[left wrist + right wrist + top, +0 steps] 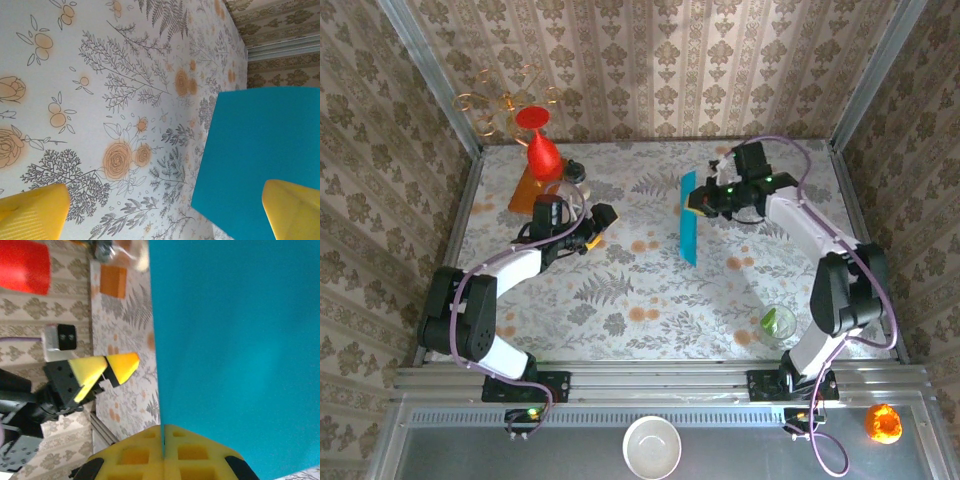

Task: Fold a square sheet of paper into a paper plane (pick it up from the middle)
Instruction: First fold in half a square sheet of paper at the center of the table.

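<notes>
The square sheet of paper (688, 220) is teal-blue and is held up off the table, so the top view sees it nearly edge-on as a narrow strip. My right gripper (700, 203) is shut on its edge. In the right wrist view the yellow pads (200, 460) press together on the sheet (235, 350). My left gripper (597, 227) hovers to the left of the sheet, apart from it. It stands wide open with nothing between its fingers (35, 210). The sheet (260, 155) lies ahead of its right finger. The same open gripper (106, 368) also appears in the right wrist view.
A red cone-shaped vase (542, 150) and an orange board (523, 192) stand at the back left, with a glass jar (565, 190) beside them. A glass with something green (779, 324) sits near the right arm's base. A white bowl (652, 445) lies below the table's front edge.
</notes>
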`<state>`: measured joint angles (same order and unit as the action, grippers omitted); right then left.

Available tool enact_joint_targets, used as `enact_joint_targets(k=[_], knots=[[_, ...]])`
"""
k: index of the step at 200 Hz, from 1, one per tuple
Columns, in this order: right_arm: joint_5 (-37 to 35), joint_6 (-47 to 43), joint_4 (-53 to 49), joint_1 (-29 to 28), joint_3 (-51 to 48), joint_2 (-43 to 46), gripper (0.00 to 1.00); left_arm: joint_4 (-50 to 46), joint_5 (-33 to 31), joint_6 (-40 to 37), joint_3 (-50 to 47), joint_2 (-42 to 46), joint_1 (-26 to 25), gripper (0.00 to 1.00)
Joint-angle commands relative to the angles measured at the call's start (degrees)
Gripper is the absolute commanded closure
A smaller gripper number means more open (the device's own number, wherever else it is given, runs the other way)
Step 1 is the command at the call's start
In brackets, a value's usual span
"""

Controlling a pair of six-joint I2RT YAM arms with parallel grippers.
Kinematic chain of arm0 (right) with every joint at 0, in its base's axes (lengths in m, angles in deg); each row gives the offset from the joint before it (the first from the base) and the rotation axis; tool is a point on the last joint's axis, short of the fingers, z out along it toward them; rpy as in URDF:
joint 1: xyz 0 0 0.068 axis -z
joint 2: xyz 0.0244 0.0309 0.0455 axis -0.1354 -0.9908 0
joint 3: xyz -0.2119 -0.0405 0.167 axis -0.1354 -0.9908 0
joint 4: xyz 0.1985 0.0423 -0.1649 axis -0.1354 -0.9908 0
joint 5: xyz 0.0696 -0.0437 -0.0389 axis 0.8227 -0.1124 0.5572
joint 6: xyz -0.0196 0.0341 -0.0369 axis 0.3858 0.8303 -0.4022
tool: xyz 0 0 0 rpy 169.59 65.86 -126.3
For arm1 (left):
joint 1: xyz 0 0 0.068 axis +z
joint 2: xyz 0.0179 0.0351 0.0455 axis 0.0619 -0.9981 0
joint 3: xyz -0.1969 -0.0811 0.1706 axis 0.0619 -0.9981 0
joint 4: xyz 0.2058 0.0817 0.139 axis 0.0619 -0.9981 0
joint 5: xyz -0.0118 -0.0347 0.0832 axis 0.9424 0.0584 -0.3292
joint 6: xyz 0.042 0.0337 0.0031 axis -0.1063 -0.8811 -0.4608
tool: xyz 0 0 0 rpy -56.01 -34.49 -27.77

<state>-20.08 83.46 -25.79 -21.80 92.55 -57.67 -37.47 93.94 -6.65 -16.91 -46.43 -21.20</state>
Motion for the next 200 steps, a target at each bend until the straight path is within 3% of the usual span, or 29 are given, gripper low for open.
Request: enact_joint_targets(k=[1,35,60,97,143,200], knots=[[4.6,6.6,8.1,-2.8,-3.6,-4.1,0.99,-0.1,0.4,-1.6,-0.3,-0.9,-1.2,0.01],[9.0,12.1,24.3,-4.6,-10.1,-8.2,0.98,-3.6,-0.6,-3.5,2.7,-3.6,-5.2,0.05],[8.9,10.6,27.3,-3.5,-13.5,-11.4,0.98,-8.9,-3.0,-6.3,6.4,-6.6,-9.5,0.08],[8.3,7.0,27.0,-1.8,-15.6,-15.2,0.97,-15.7,-6.9,-9.0,12.9,-12.2,-14.9,0.15],[8.9,1.4,21.7,-1.5,-11.5,-18.9,0.96,-23.1,-12.8,-10.5,20.1,-18.2,-19.3,0.26],[11.1,0.6,20.9,-1.6,-9.6,-21.0,0.94,-27.5,-17.6,-9.9,24.7,-22.7,-21.0,0.39]])
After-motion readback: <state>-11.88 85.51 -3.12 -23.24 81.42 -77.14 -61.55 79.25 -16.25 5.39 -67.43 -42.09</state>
